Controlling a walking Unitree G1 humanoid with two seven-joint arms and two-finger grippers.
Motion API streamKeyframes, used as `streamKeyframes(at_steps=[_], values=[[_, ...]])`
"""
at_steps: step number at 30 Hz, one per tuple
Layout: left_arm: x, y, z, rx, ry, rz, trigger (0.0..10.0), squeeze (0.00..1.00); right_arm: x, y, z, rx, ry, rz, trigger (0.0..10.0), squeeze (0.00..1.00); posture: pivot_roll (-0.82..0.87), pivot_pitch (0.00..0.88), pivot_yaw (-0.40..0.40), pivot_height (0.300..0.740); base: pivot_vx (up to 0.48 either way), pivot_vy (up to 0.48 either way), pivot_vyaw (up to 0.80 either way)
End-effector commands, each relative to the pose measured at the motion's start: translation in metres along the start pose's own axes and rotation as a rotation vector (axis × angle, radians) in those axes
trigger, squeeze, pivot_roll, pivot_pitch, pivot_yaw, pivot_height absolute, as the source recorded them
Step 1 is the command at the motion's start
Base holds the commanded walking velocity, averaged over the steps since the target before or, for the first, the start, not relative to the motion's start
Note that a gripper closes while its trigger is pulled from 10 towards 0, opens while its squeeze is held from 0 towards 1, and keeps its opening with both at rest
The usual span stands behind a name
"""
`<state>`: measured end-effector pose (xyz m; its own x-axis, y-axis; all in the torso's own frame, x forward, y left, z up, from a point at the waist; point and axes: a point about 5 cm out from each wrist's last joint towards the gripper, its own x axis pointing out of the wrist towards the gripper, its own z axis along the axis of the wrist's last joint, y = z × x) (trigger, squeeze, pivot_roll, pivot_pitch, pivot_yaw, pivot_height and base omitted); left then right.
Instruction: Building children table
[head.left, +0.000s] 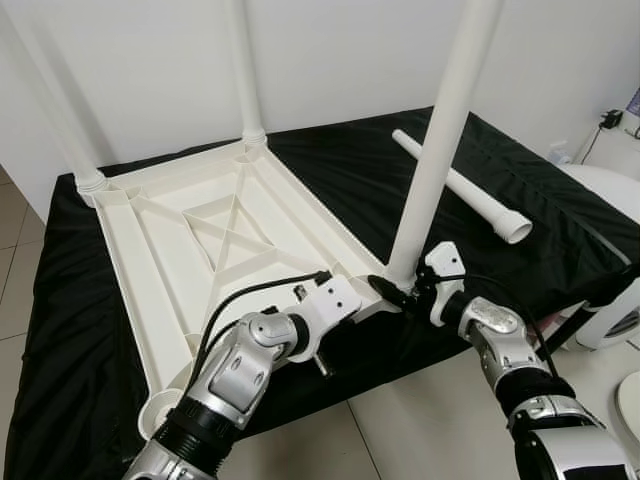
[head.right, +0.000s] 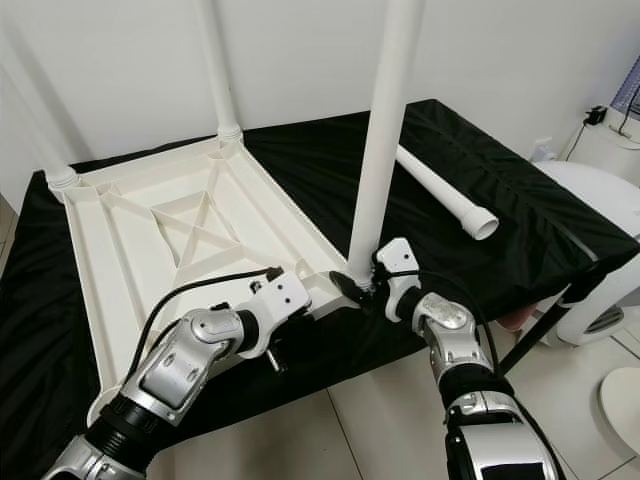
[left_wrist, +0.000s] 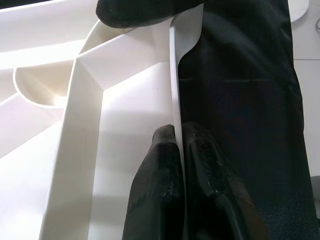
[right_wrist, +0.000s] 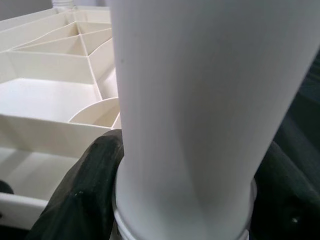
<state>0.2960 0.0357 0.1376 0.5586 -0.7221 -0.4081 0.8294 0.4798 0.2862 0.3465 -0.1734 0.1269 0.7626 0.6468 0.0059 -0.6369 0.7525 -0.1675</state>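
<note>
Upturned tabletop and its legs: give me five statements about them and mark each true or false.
1. The white tabletop lies upside down on a black cloth. True.
2. The right pincer grips the base of an upright leg. True.
3. The left pincer hangs free above the cloth. False: it pinches the tabletop's thin edge wall.
4. All four legs stand in their sockets. False: a loose leg lies on the cloth, and the near left corner socket is empty.
5. The loose leg lies on the robot's right. True.

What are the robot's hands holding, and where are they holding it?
The right gripper grips the upright table leg near its base. The left gripper pinches the tabletop rim.
</note>
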Motion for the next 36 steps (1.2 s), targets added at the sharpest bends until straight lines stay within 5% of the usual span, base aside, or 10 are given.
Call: streamKeyframes(at_steps=[1,15,21,36], values=[[0.0,0.003,0.005,0.023,-0.016,0.038,10.0,0.0,0.0,0.006,-0.004,0.043,-0.016,-0.028,10.0,0.0,-0.13,0.047,0.06,0.74,0.0,0.0,0.0],[0.0,0.0,0.005,0.013,-0.018,0.035,10.0,0.0,0.013,0.026,-0.002,0.133,-0.084,-0.216,10.0,0.0,-0.12,0.056,0.049,0.74,0.0,0.0,0.0],[0.0,0.0,0.004,0.009,-0.018,0.037,10.0,0.0,0.03,0.048,0.007,0.142,-0.103,-0.338,10.0,0.0,-0.12,0.054,0.044,0.74,0.0,0.0,0.0],[0.0,-0.004,0.004,0.013,-0.021,0.028,10.0,0.0,0.051,0.063,0.015,0.155,-0.038,-0.621,10.0,0.0,-0.12,0.041,0.036,0.74,0.0,0.0,0.0]])
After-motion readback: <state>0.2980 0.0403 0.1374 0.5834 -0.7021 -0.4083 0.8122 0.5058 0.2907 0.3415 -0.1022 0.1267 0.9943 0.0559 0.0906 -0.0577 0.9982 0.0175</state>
